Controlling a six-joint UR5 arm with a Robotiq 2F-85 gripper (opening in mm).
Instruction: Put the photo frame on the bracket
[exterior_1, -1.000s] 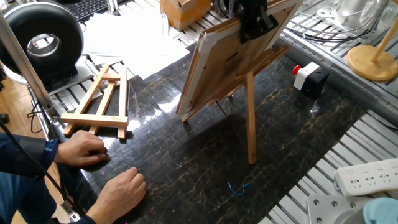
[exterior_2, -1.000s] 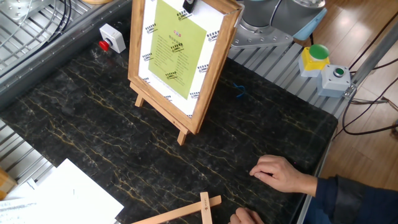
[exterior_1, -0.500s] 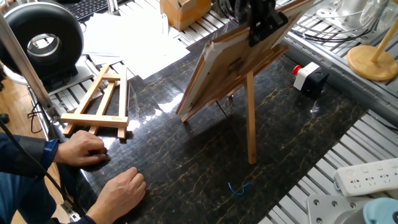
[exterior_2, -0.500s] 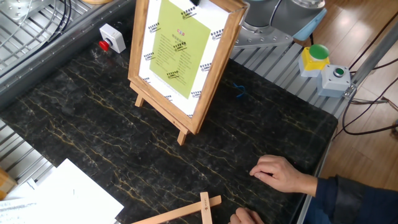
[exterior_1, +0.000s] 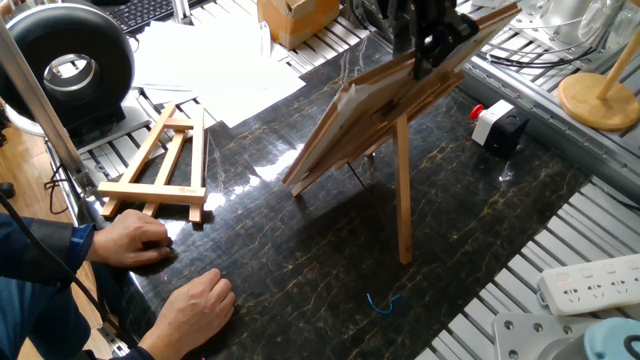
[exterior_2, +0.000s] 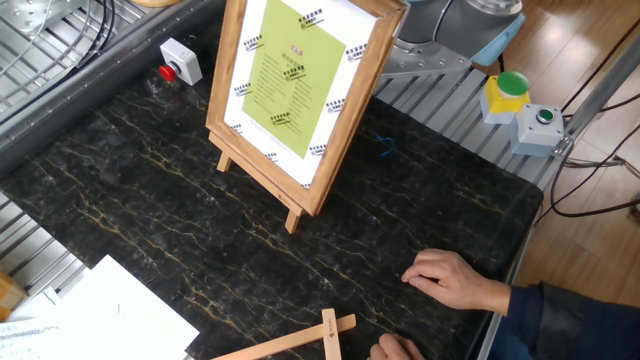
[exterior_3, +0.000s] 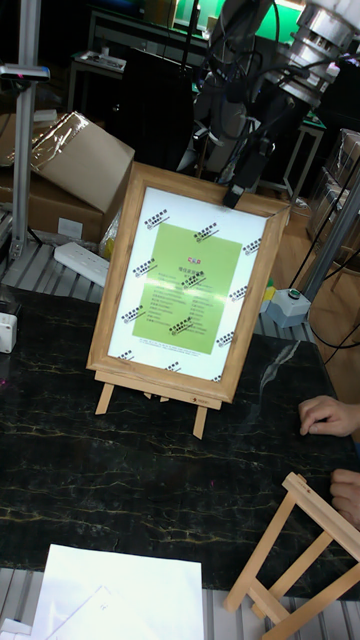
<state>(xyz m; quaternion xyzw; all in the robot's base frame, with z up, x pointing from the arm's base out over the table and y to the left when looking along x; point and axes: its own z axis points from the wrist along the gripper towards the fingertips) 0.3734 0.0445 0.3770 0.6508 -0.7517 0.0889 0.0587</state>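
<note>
Gripper sat at the top edge of the frame, and we judged it closed on that edge, though its fingertips were hard to make out against the dark arm. We read the high grip as a way to keep the frame's lower edge free to settle. The frame was still being tilted back towards the bracket, its bottom edge resting on the bracket's front ledge, with the green printed sheet facing away from the rear leg. In one fixed view the frame stood more upright than the slats, with a gap still to close, while the single rear leg propped the whole thing from behind. We held that the tilt was what would let the frame stay put on its own.

Left of the bracket in that view, the small easel lay flat on the dark table, well apart. Near it a person's hands rested on the table edge, clear of the arm. A red-buttoned switch box stood to the right of the bracket. We judged the placing nearly done, with only the rest of the leaning back and the release left
</note>
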